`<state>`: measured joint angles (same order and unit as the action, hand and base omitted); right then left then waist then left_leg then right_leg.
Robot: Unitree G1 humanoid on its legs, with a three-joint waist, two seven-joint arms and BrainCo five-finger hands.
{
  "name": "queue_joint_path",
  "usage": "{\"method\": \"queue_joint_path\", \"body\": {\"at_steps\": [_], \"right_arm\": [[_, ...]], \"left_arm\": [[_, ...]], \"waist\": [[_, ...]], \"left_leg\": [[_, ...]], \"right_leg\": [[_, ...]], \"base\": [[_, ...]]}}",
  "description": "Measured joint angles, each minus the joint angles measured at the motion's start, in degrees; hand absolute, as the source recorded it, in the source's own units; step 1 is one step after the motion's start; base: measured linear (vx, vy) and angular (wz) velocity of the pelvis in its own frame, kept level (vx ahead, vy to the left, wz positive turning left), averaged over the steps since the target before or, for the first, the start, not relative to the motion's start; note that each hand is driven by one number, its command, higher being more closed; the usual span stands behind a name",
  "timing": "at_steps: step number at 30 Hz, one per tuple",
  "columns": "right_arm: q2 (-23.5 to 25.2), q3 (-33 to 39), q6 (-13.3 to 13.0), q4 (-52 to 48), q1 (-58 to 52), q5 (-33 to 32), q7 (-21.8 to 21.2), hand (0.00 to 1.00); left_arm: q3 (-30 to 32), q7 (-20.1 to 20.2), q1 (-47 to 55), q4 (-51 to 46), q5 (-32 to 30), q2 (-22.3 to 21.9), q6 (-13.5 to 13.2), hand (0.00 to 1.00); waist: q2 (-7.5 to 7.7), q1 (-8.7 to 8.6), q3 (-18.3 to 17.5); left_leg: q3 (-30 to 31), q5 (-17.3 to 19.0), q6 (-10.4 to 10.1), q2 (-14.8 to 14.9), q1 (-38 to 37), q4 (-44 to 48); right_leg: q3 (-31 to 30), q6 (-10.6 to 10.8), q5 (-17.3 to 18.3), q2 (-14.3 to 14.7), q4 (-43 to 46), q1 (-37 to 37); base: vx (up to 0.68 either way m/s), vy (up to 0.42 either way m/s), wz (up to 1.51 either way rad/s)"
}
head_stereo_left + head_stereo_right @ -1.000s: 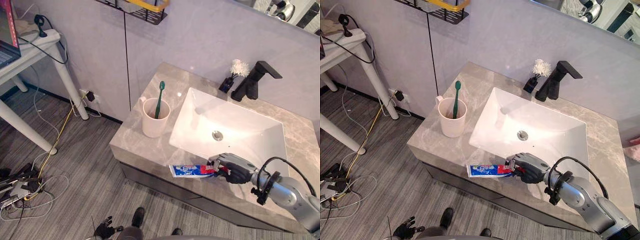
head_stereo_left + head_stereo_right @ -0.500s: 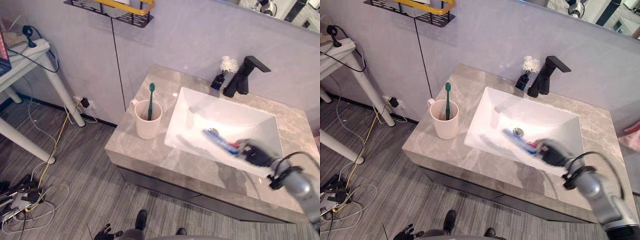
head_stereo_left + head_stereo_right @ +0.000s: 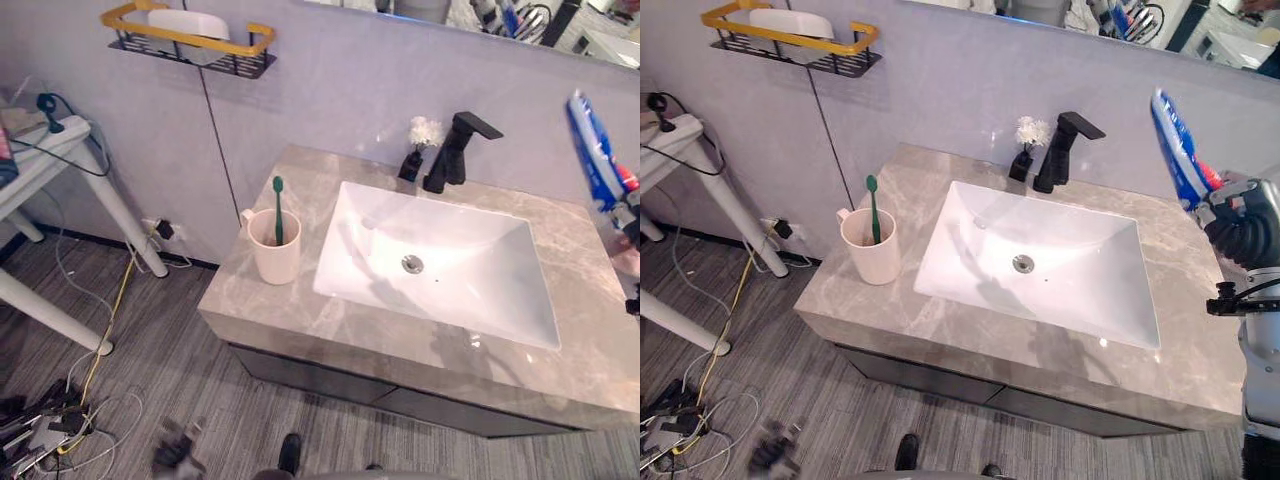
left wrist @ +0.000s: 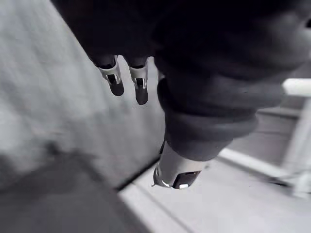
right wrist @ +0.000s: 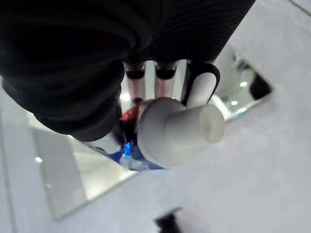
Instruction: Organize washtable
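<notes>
Against mirrored wall (image 3: 940, 90), right hand (image 3: 1237, 210) grips white-capped toothpaste (image 5: 180, 131).

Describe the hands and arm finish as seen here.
Right hand: silver fingers, with a dark ribbed cover over the back of the hand and the wrist, on a silver-grey arm. Left hand: same dark ribbed cover, silver fingers and thumb ending in dark tips. No markings I can make out.

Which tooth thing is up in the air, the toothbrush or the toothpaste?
The blue toothpaste tube: the right hand holds it up high. The green toothbrush stands in the cup on the counter.
</notes>
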<state>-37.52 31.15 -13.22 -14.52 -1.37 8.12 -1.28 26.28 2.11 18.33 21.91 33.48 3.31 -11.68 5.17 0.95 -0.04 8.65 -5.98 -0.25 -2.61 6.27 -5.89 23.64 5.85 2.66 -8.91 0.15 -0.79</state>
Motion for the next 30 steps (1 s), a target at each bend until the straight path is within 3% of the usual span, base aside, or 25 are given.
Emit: {"method": "queue_joint_path", "body": {"at_steps": [3, 4, 6, 8, 13, 16, 23, 30], "right_arm": [[3.0, -3.6, -1.9, -4.0, 4.4, -3.2, -0.1, 1.00], [3.6, -4.8, -2.1, -4.0, 5.4, -4.0, -0.1, 1.00], [6.3, -10.8, -1.8, -3.7, 9.5, -6.6, 0.0, 1.00], [9.1, -16.6, -1.7, -3.7, 12.5, -8.4, -0.1, 1.00], [16.0, -29.5, -1.3, -1.5, 18.6, -12.3, -0.2, 1.00], [19.2, -34.0, -0.9, -1.5, 21.9, -12.7, -0.4, 1.00], [21.5, -34.1, 0.4, -1.5, 22.0, -12.8, -0.4, 1.00], [22.4, -33.7, 1.1, -1.5, 21.0, -13.1, -2.3, 1.00]], "left_arm": [[0.0, 0.4, 2.7, -22.0, 1.2, -0.1, -1.2, 0.00], [-1.1, 0.4, 3.0, -25.4, 1.8, 0.2, -1.2, 0.00], [-6.5, 1.9, 2.4, -36.9, 3.8, 2.6, -1.2, 0.00], [-12.7, 3.1, 0.9, -42.3, 5.7, 5.2, -1.2, 0.00], [-28.4, 5.3, -7.6, -46.6, 10.6, 7.7, -1.0, 0.00], [-34.1, 5.5, -9.4, -46.6, 14.3, 7.7, 0.2, 0.00], [-35.9, 6.6, -9.5, -46.6, 20.0, 8.5, 2.1, 0.00], [-35.8, 6.6, -10.7, -46.6, 19.9, 8.8, 2.5, 0.00]], "waist": [[-1.24, 0.67, -0.8], [-1.44, 0.97, -0.8], [-2.01, 2.54, -1.0], [-2.52, 3.63, -1.2], [-2.97, 5.87, -1.1], [-3.17, 6.04, -0.9], [-3.94, 5.86, -0.2], [-2.85, 5.83, 0.4]], "left_leg": [[1.5, -0.2, -0.1, -0.7, 0.0, 0.0], [1.7, -0.6, 0.2, -0.9, -0.1, 0.0], [3.1, -0.9, 0.4, -1.6, -0.9, 0.0], [4.1, -1.2, 0.4, -2.0, -1.0, 0.0], [6.7, -2.0, 0.3, -2.6, -1.1, 0.1], [7.8, -2.2, 0.1, -2.7, -1.9, 0.0], [7.5, -1.8, 0.1, -2.4, -2.0, 0.0], [7.1, -1.9, 0.2, -2.4, -1.9, 0.0]], "right_leg": [[1.7, 0.2, -0.1, -0.2, 0.1, -0.3], [1.8, 0.2, -0.1, -0.3, 0.1, -0.6], [3.3, 0.5, 0.2, -0.8, 0.1, -2.1], [4.3, 1.0, 0.6, -1.2, 0.5, -2.5], [6.7, 1.0, 1.4, -1.6, 1.9, -3.3], [7.8, 1.1, 2.5, -2.0, 3.6, -3.9], [7.9, 0.8, 2.9, -2.0, 4.3, -3.9], [7.8, 1.1, 2.7, -2.0, 4.3, -3.9]], "base": [[0.06, 0.005, 0.27], [0.07, 0.020, 0.30], [0.05, 0.027, 0.31], [0.01, 0.013, 0.31], [-0.02, 0.001, 0.29], [-0.07, -0.011, 0.22], [-0.07, -0.011, 0.02], [-0.01, -0.001, 0.00]]}}
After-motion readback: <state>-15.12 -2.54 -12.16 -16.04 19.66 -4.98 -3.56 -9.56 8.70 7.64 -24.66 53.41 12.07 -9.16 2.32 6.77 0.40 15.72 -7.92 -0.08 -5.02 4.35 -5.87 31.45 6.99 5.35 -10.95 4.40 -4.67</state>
